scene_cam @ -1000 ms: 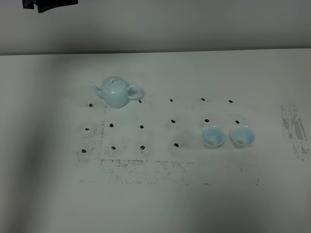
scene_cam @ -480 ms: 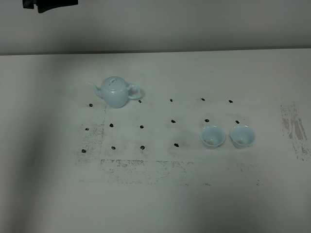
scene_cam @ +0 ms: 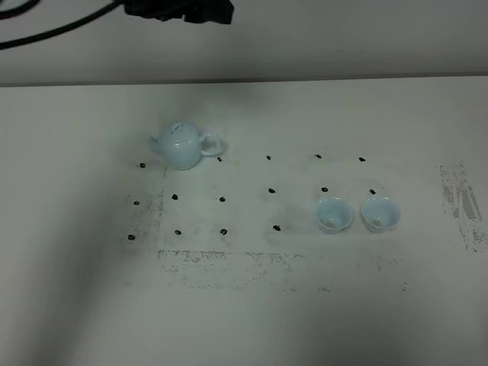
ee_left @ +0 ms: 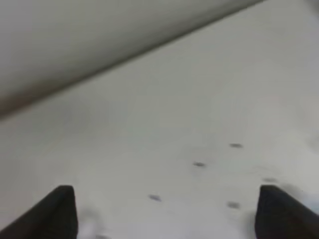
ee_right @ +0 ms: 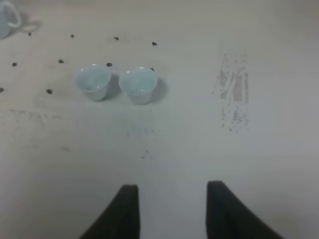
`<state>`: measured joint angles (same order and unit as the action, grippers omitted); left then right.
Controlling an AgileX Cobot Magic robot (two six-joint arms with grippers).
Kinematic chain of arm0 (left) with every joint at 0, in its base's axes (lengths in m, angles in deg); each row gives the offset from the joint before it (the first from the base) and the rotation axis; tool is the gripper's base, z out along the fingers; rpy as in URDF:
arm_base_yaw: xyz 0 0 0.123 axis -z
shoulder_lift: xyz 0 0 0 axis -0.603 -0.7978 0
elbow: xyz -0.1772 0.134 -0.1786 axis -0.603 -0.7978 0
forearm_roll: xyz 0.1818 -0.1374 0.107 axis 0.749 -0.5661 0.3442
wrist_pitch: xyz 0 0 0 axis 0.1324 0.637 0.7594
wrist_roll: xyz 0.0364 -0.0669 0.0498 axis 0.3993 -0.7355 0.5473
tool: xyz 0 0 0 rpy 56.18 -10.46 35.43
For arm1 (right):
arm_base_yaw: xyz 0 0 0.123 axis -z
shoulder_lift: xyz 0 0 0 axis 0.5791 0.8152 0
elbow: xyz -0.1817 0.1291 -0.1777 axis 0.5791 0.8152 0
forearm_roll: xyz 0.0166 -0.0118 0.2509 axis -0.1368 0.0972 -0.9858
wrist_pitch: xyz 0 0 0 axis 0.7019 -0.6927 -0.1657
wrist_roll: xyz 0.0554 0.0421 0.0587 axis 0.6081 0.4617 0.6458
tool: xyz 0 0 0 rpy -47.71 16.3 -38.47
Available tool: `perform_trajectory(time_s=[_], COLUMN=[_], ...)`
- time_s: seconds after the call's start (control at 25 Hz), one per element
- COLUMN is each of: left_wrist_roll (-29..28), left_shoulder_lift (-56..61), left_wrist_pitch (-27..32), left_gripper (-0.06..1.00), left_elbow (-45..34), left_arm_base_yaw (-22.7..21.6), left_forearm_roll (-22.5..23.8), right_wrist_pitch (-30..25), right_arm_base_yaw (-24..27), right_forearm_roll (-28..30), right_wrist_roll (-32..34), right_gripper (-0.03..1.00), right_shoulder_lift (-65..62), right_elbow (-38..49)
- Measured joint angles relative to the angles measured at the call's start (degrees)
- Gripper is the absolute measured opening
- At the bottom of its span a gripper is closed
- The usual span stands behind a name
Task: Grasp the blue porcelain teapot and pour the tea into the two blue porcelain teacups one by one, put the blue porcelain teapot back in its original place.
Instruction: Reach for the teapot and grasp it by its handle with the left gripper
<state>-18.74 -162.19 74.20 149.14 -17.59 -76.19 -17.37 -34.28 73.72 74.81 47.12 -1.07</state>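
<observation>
Overhead, the dark left arm [scene_cam: 179, 9] has swung from the far corner toward the middle of the back edge, trailing a cable. Nothing of the task looks done. The blue porcelain teapot [scene_cam: 181, 145] stands untouched on the table [scene_cam: 69, 305], well apart from the left teacup [scene_cam: 334, 213] and the right teacup [scene_cam: 380, 213], which sit side by side. The left gripper [ee_left: 169, 214] and the right gripper [ee_right: 172, 209] are both spread and empty. The grasp, both pours and the return all remain.

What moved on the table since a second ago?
The dark arm part at the top edge slid to the right and now hangs beyond the small round pale-blue porcelain teapot. Nothing was grabbed or let go. The teapot and the two small pale-blue porcelain teacups stayed where they were.
</observation>
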Motion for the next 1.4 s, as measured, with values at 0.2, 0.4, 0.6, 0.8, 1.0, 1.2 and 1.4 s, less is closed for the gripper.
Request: perform_trajectory(time_s=[0.2, 0.4, 0.6, 0.8, 1.0, 1.2, 1.4], left_wrist_roll=[-12.4, -18.6, -19.1, -22.8, -25.7, -23.1, -16.9], left_shoulder_lift=[-2.0, -7.5, -13.1, -18.0, -21.4, -21.9, -21.9], left_wrist_pitch=[-3.6, -2.1, -0.7, -0.9, 0.7, 1.5, 3.0], left_gripper=[0.63, 0.59, 0.59, 0.59, 0.59, 0.59, 0.59], left_elbow=[0.0, 0.0, 0.0, 0.0, 0.0, 0.0, 0.0], left_arm_base_yaw=[11.1, 14.1, 14.1, 14.1, 14.1, 14.0, 14.0], left_forearm_roll=[33.2, 50.3, 53.8, 57.9, 63.5, 63.3, 60.4], right_wrist_pitch=[0.0, 0.0, 0.0, 0.0, 0.0, 0.0, 0.0], right_arm_base_yaw=[0.0, 0.0, 0.0, 0.0, 0.0, 0.0, 0.0], right_forearm_roll=[-0.1, -0.1, -0.1, -0.1, -1.7, -2.5, -2.6], right_wrist_roll=[0.0, 0.0, 0.0, 0.0, 0.0, 0.0, 0.0], right_gripper=[0.3, 0.3, 0.3, 0.3, 0.3, 0.3, 0.3], right_shoulder_lift=[0.0, 0.0, 0.0, 0.0, 0.0, 0.0, 0.0], right_elbow=[0.0, 0.0, 0.0, 0.0, 0.0, 0.0, 0.0])
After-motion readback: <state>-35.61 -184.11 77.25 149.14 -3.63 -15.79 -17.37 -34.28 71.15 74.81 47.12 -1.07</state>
